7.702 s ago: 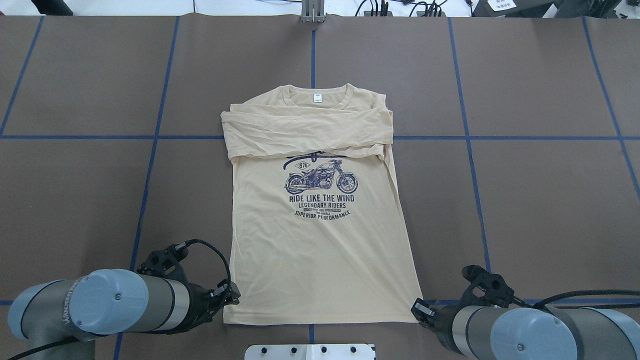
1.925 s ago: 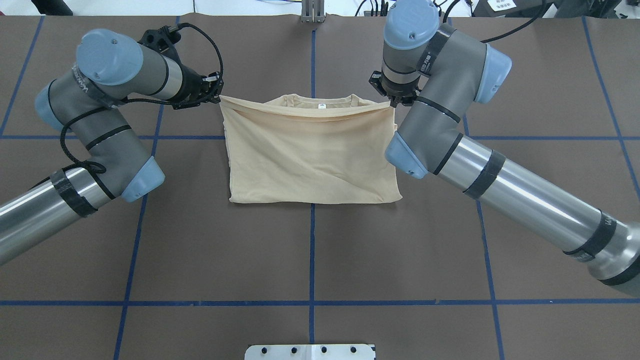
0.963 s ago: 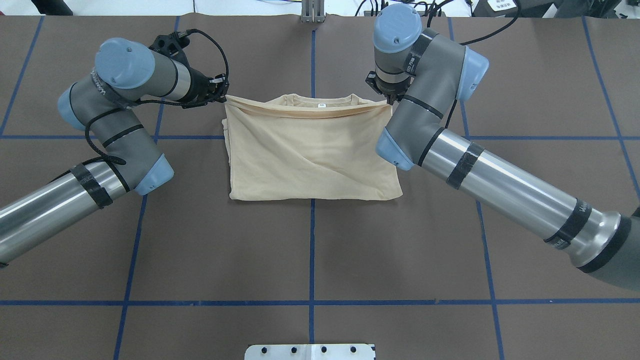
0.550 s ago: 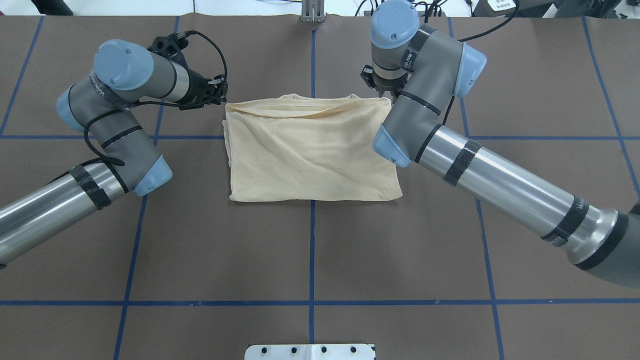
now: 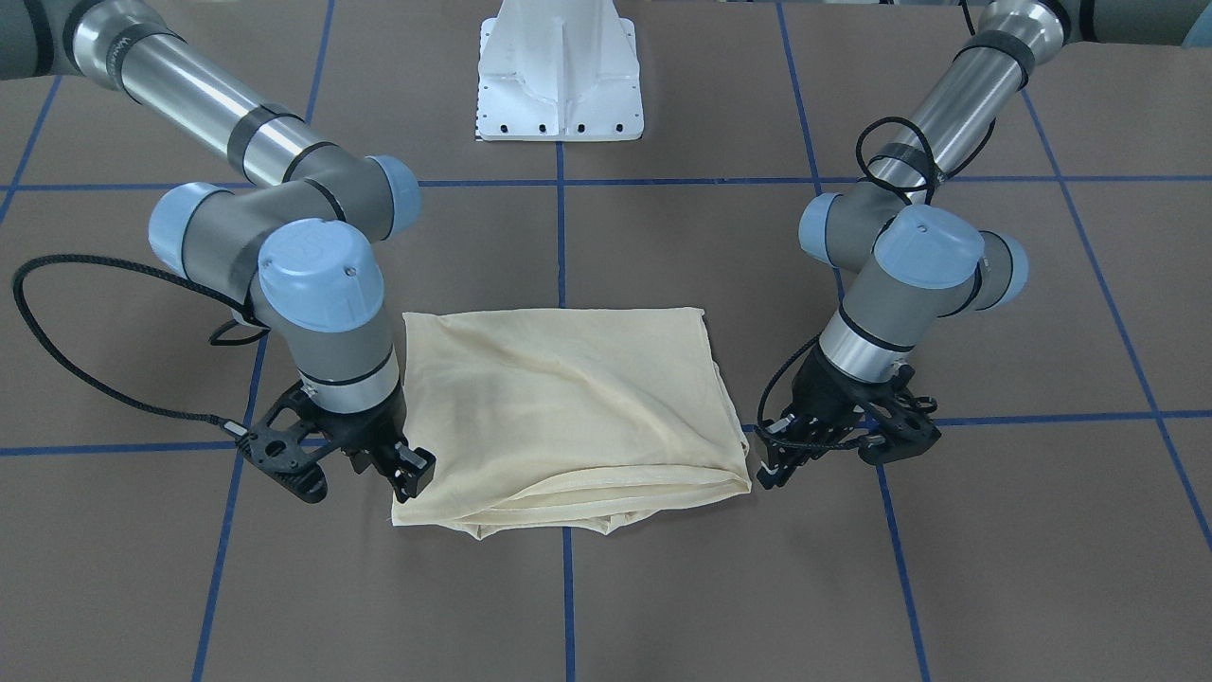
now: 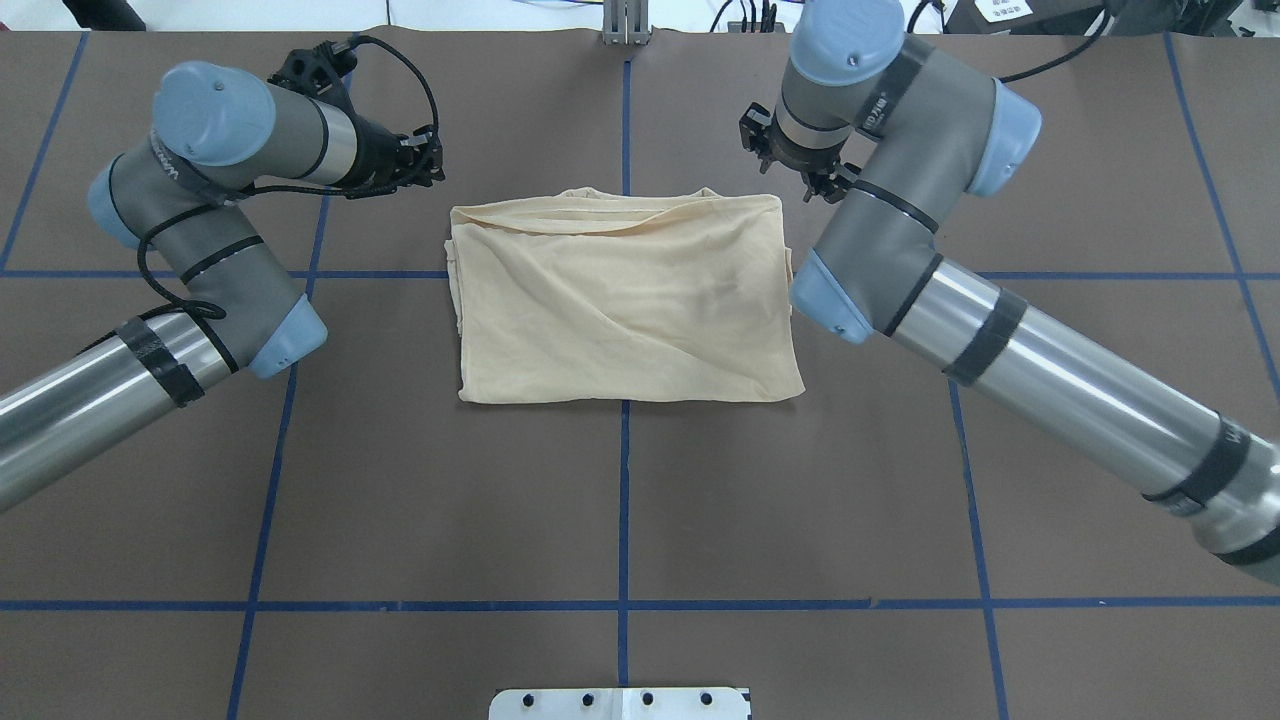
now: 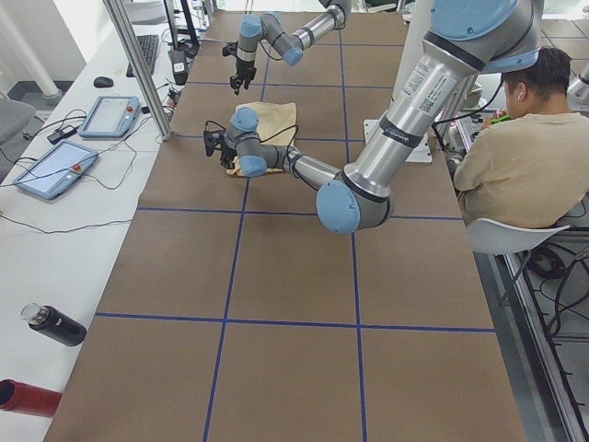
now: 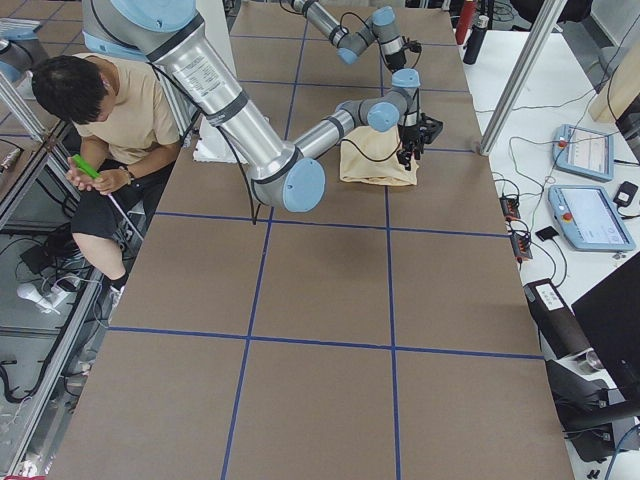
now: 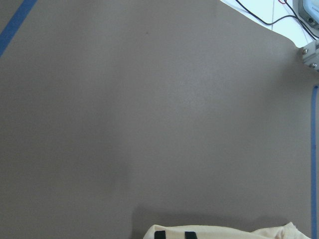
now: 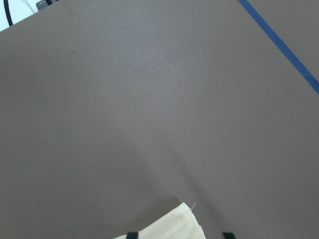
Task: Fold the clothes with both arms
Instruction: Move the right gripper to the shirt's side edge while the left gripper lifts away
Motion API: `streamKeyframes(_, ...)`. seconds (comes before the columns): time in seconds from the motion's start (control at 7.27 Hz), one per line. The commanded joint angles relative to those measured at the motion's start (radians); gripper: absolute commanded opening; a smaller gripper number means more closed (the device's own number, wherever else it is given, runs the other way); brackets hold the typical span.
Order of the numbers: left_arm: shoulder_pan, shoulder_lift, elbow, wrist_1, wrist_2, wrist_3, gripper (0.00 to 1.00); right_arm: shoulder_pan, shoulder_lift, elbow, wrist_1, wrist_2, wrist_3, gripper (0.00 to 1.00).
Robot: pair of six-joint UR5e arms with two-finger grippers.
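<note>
Cream shirt (image 6: 620, 300) folded, print hidden, brown table (image 6: 450, 500) showing on all sides. From overhead, left gripper (image 5: 772, 462) at 10 o'clock, narrowly parted, empty; right gripper (image 5: 411, 472) at 2, wide, empty.

Left arm (image 6: 200, 250) and right arm (image 6: 1050, 380): silver tube links are being joined by grey joint housings, each being closed off by a round light-blue cap with one small centre screw. Black bands are being worn around the tubes. Dark lettering is being displayed along the silver tubes, too small to be read in full. A black braided cable is being routed along each arm to its wrist.

Left gripper (image 5: 772, 466) and right gripper (image 5: 414, 478): black, two-fingered, a skeletal black bracket being carried beside each.

White pedestal base (image 5: 559, 71): dark bolt holes are being shown along its foot.
</note>
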Motion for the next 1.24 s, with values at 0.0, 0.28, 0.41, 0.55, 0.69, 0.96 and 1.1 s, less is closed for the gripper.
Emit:
streamKeyframes(0.0,-0.062,0.014,-0.005,-0.044,0.0,0.024,0.25,-0.063,-0.187,0.233,0.004,-0.003,0.176,0.67)
streamKeyframes(0.28,-0.065,0.018,-0.005,-0.041,0.0,0.024,0.25,-0.18,-0.273,0.337,0.032,-0.099,0.351,0.71)
streamKeyframes(0.41,-0.065,0.021,-0.002,-0.04,0.003,0.039,0.25,-0.242,-0.325,0.401,0.032,-0.161,0.38,0.72)
streamKeyframes(0.55,-0.065,0.035,-0.005,-0.041,0.003,0.057,0.25,-0.262,-0.342,0.402,0.032,-0.167,0.394,0.72)
streamKeyframes(0.69,-0.065,0.034,-0.005,-0.041,0.025,0.059,0.25,-0.265,-0.348,0.399,0.032,-0.167,0.396,0.72)
streamKeyframes(0.96,-0.065,0.041,-0.003,-0.041,0.035,0.076,0.25,-0.314,-0.348,0.393,0.032,-0.193,0.395,0.72)
streamKeyframes(1.1,-0.065,0.043,-0.005,-0.041,0.036,0.082,0.25,-0.328,-0.345,0.382,0.033,-0.195,0.39,0.72)
